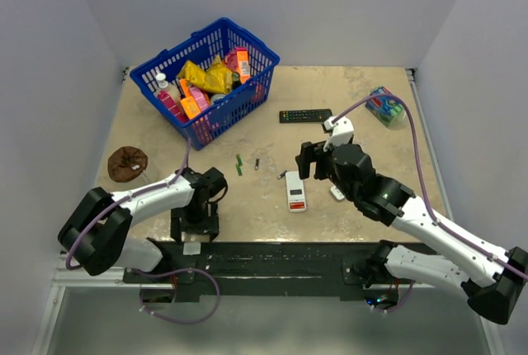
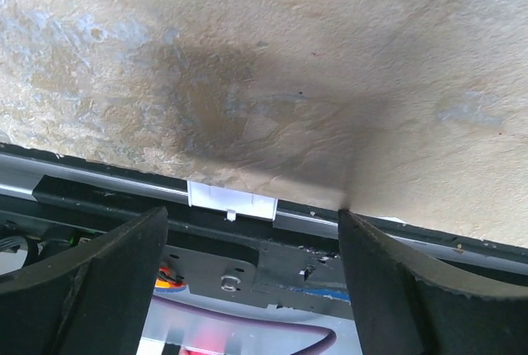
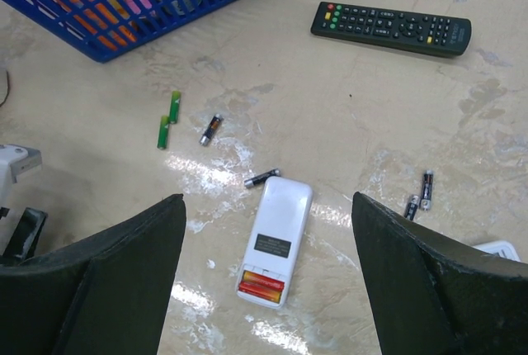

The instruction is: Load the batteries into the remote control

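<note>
Right gripper [image 3: 266, 200]: jaws wide, nothing held, hovering over the remote control [image 3: 276, 223], which lies back-up at mid-table.
Step, as judged: two red-orange cells [image 3: 262, 286] sit in the open bay. Press them flat and check polarity before any cover goes on.
Right arm: stretched out from the near right, wrist tipped down.
Left gripper [image 2: 252, 213]: jaws wide, empty, at 8 o'clock of the remote, above a white piece [image 2: 231, 201] at the table [image 2: 289, 58] edge.
Left arm: folded back, pointing down.
Loose batteries [image 3: 174, 106]: scattered from 10 to 2 o'clock of the remote. One touches its far end.
</note>
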`<state>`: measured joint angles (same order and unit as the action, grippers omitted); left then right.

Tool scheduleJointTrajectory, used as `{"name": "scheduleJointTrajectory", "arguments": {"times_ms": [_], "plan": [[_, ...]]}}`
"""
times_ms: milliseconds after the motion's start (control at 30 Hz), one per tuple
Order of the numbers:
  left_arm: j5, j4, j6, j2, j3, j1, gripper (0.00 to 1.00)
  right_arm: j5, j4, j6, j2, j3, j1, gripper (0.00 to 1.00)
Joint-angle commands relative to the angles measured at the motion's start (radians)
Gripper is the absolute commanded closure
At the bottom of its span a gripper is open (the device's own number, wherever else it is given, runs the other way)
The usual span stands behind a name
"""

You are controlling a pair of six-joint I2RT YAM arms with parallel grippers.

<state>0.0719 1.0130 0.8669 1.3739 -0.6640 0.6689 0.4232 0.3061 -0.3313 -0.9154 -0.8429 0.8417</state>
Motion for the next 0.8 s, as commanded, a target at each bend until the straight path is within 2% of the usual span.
{"name": "scheduleJointTrajectory", "arguments": {"times_ms": [0,100,333,600,700,767], "plan": [[-0.004,-0.019,-0.046,0.014,-0.023,-0.019,0.12,0.008,-0.045,0.009,0.036,0.011,-0.007,0.16],[-0.015,-0.039,-0.058,0.016,-0.032,-0.022,0.14,0.000,-0.053,0.015,0.043,0.019,-0.007,0.16],[0.031,-0.027,-0.049,-0.042,-0.123,-0.037,0.15,-0.179,-0.090,0.120,0.027,0.021,-0.007,0.16],[0.045,-0.128,-0.114,-0.157,-0.241,-0.209,0.15,-0.524,-0.094,0.255,-0.151,-0.033,-0.003,0.16],[0.034,-0.188,-0.146,-0.165,-0.301,-0.278,0.15,-0.590,-0.093,0.282,-0.240,-0.070,0.028,0.16],[0.006,-0.241,-0.163,-0.171,-0.328,-0.340,0.15,-0.587,-0.096,0.313,-0.311,-0.087,0.098,0.16]]}}
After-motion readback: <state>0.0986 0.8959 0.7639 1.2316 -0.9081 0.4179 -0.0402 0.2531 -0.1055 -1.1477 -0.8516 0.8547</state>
